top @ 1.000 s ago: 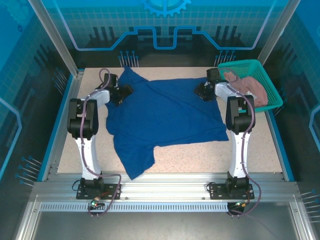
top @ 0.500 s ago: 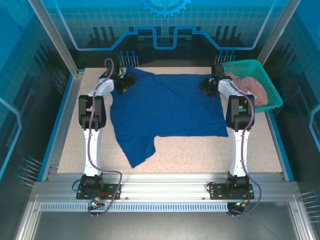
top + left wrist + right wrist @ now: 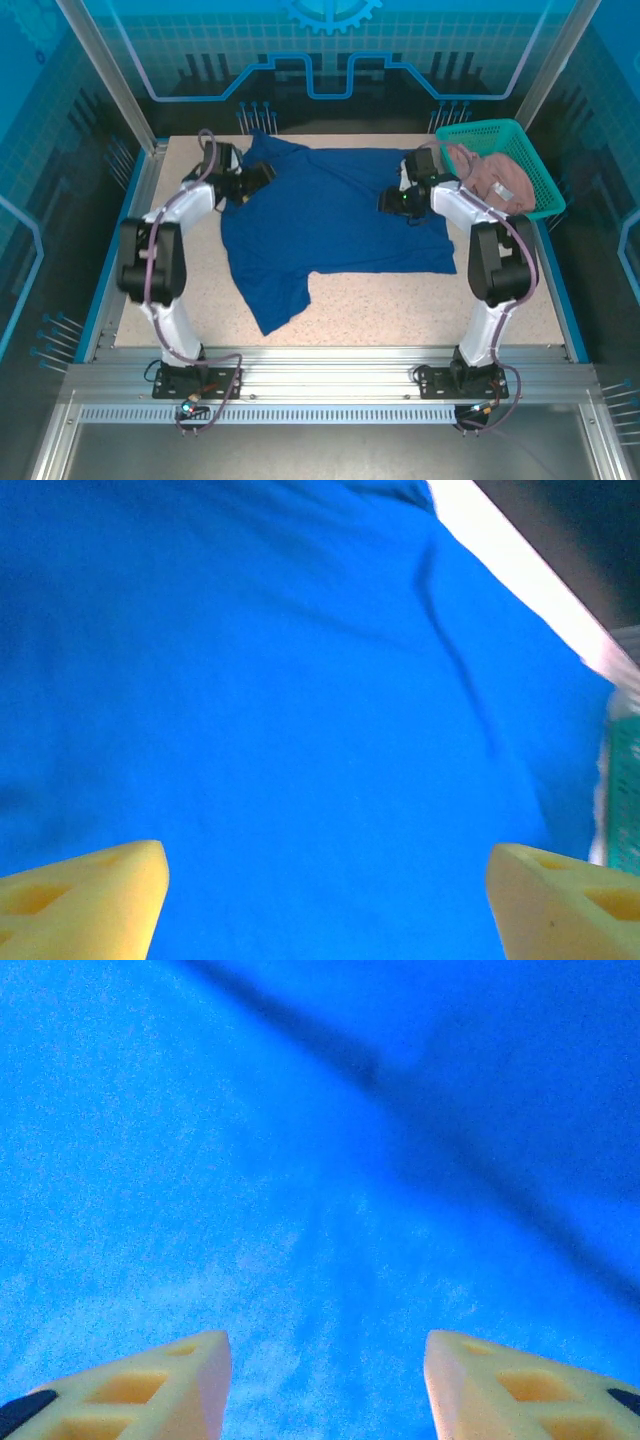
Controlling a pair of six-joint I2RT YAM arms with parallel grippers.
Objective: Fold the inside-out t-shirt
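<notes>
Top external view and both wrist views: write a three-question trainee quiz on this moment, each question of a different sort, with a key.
1. True or false: the t-shirt lies inside the green basket.
2. What lies in the green basket? A) a pinkish garment B) a yellow towel C) a pair of scissors
3. Fill in: over the blue cloth, the left claw and the right claw both stand ____.

Key: 1 false, it is spread on the table; 2 A; 3 open.
</notes>
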